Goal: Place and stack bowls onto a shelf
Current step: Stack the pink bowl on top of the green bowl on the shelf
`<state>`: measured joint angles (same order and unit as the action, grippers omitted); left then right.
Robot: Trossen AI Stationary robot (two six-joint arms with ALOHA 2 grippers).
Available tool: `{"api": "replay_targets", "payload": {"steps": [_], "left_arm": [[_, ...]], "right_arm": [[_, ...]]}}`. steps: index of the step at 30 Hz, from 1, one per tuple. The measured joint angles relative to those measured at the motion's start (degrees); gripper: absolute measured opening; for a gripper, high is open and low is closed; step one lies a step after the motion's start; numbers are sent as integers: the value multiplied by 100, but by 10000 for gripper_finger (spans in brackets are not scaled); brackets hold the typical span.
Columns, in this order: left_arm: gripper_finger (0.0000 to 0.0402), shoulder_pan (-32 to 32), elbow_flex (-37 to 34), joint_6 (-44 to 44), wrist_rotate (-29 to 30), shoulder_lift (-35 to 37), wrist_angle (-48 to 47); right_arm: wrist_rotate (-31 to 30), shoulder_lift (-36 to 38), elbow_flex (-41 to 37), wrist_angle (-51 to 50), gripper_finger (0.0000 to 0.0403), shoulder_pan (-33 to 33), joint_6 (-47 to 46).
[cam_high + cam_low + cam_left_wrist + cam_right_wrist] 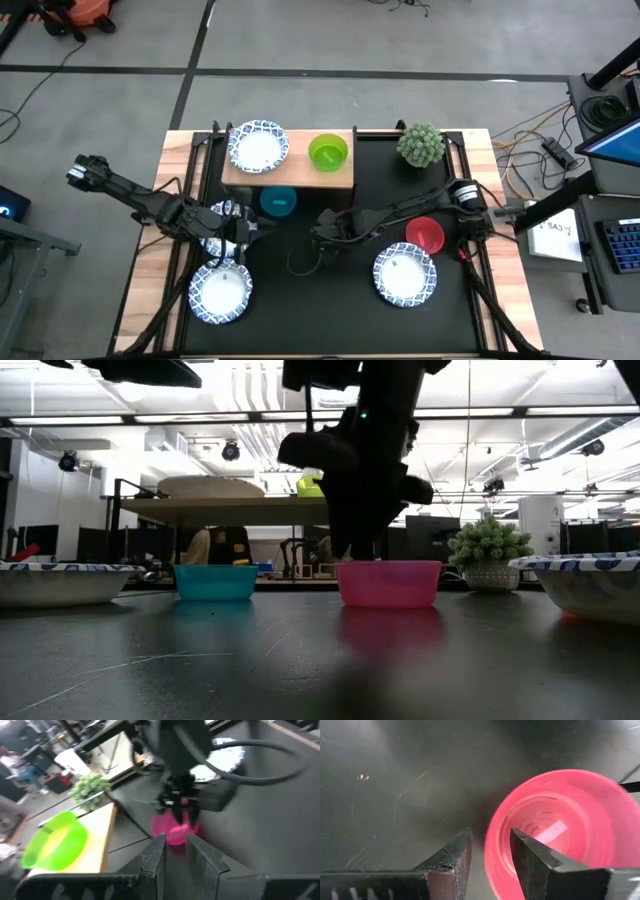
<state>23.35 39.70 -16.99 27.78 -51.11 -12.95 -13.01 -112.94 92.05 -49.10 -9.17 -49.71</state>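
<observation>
The magenta bowl (555, 830) stands on the black tabletop at its centre, also in the low view (388, 583) and the left wrist view (172, 832). My right gripper (490, 842) comes down on it (320, 235) and hides it from above. My left gripper (174, 847), open by a narrow gap and holding nothing, hovers at table left (247, 228) over a white blue-rimmed bowl (215, 212). The wooden shelf (300, 172) carries a white bowl (258, 148) and the green bowl (328, 152). The teal bowl (278, 201) and the red bowl (425, 234) rest on the table. My right gripper is open astride the magenta bowl's rim (492, 865) on the side toward the table's left. One finger (535, 862) is inside the bowl and one (452, 860) outside, coming from above and pointing down. The bowl stands upright with its base (388, 603) on the tabletop.
Two more white bowls lie on the table, near left (220, 293) and near right (405, 275). A green spiky plant (421, 145) stands at the far right beside the shelf. Bare black tabletop (320, 310) lies between the near bowls.
</observation>
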Motion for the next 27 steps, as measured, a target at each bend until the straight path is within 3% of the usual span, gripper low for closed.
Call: {"api": "replay_targets", "payload": {"steps": [21, 27], "left_arm": [[57, 0, 0, -55, 66, 0, 46], [57, 0, 2, -55, 65, 0, 50]], "right_arm": [[-49, -311, 57, 19, 112, 7, -81], [-49, -311, 57, 37, 24, 7, -71]]}}
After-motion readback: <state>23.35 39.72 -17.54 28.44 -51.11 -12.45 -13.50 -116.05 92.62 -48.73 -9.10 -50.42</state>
